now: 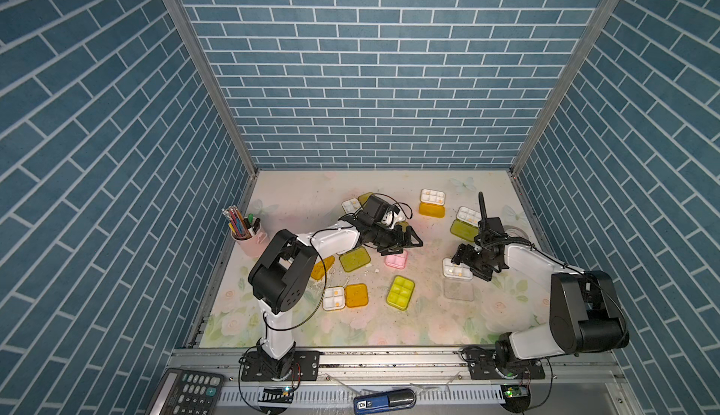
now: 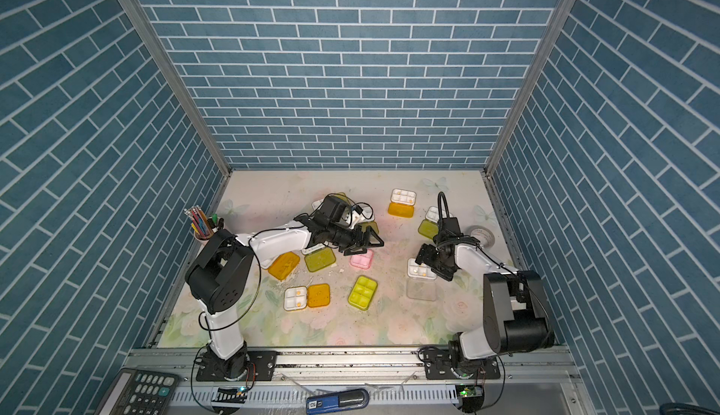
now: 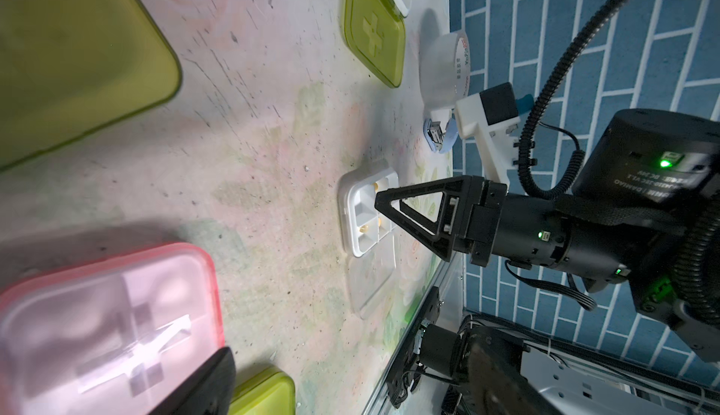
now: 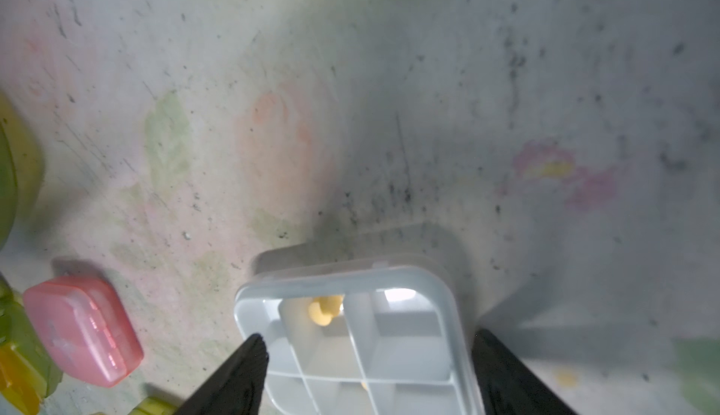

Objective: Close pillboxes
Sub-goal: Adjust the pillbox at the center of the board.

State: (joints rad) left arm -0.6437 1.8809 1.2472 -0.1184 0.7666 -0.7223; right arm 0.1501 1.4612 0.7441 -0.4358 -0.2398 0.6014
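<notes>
Straddling the white pillbox tray (image 4: 350, 276), the right gripper (image 4: 368, 338) is spread wide, clasping nothing

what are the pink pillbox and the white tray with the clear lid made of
The pink pillbox looks like glossy translucent plastic: light streaks on its lid, and the compartments show faintly through.
The white tray is probably opaque moulded plastic: thin even walls, rounded corners, soft sheen.
The clear lid seems to be transparent plastic: the table print shows through it.

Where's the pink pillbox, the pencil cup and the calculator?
pink pillbox (image 1: 397, 262): a top view, with its closed lid up.
pencil cup (image 1: 249, 246): a top view, standing upright.
calculator (image 1: 191, 391): a top view, with its keys up.
</notes>
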